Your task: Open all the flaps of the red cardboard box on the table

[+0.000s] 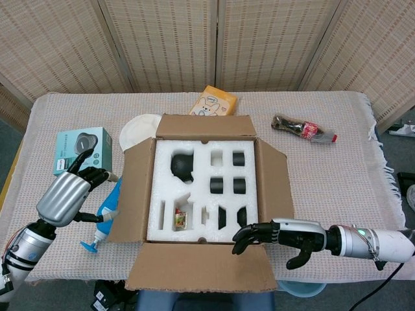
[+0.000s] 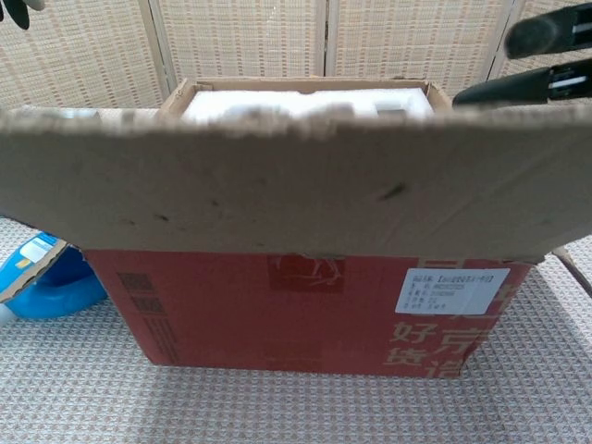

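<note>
The red cardboard box (image 2: pixel 305 305) stands mid-table with white foam (image 1: pixel 204 188) showing inside. Its near flap (image 1: pixel 201 265) is partly folded out towards me, still tilted up, and fills the chest view as a brown band (image 2: pixel 277 185). The back flap (image 1: pixel 204 126), left flap (image 1: pixel 133 194) and right flap (image 1: pixel 275 181) lean outward. My right hand (image 1: pixel 285 234) reaches in from the right, its spread dark fingers (image 2: pixel 546 55) hovering above the near flap's right end. My left hand (image 1: pixel 65 194) hovers left of the box, holding nothing, fingers apart.
A blue bottle (image 1: pixel 107 210) lies between my left hand and the box's left flap. A teal box (image 1: pixel 81 150) and white plate (image 1: pixel 137 131) sit at the left. A yellow snack bag (image 1: pixel 214 102) lies behind the box, a cola bottle (image 1: pixel 303 128) at the back right.
</note>
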Tool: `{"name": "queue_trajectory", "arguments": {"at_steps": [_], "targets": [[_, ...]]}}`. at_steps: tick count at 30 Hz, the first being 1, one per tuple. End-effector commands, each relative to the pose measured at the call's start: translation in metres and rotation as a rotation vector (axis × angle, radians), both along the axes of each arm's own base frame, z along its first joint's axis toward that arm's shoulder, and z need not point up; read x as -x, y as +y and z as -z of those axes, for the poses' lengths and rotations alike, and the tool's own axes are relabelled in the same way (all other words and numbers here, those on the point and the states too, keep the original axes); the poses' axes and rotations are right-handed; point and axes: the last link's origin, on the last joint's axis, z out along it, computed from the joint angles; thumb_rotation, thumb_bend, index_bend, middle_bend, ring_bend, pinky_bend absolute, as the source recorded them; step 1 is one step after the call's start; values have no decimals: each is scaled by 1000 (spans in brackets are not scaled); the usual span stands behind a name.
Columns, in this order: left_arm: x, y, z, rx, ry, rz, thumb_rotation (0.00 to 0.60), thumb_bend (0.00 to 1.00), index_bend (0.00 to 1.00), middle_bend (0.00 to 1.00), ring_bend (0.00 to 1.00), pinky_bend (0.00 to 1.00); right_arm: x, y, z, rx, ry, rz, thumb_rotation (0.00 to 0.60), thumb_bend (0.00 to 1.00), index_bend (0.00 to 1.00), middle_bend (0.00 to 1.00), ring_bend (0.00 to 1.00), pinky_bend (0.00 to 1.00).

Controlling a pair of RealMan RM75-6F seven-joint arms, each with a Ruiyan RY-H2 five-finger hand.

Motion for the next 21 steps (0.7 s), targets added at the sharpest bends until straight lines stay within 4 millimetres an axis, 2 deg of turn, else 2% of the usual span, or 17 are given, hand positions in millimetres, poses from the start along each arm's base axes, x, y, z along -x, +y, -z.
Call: {"name": "queue_trajectory", "arguments": {"at_steps": [1,3,7,10,14,16,18,19,21], "targets": [[2,0,0,-4,-3,-10,344,216,378,423,393,0,5,-3,2,103,48,13,369,72,150,227,186,0],[5,1,-1,-9,-4,-22,344,216,378,423,393,0,6,-3,3,173,73,9,372,73,150,221,186,0],[16,1,-4,-37,5,-65,342,221,367,421,396,0,15,-7,1,478,187,-27,376,73,149,206,185,0],[29,1,-6,-63,4,-114,343,227,354,418,396,0,26,-8,-2,685,271,-11,416,73,146,188,180,0],[47,2,-10,-105,-9,-191,353,241,324,401,386,0,46,-10,-6,926,392,11,526,77,133,162,160,0],[56,0,-12,-128,-7,-225,436,248,309,392,381,0,58,-10,-7,1029,458,22,555,77,122,154,151,0],[66,-2,-14,-153,-11,-267,556,250,294,383,373,0,73,-8,-8,1132,540,31,590,78,109,147,143,0],[72,-3,-15,-169,-5,-287,588,251,283,379,369,0,81,-7,-9,1186,587,38,594,78,105,146,141,0],[80,-6,-16,-200,7,-313,600,253,270,371,359,0,94,-4,-11,1261,664,43,600,77,99,138,134,0]]}}
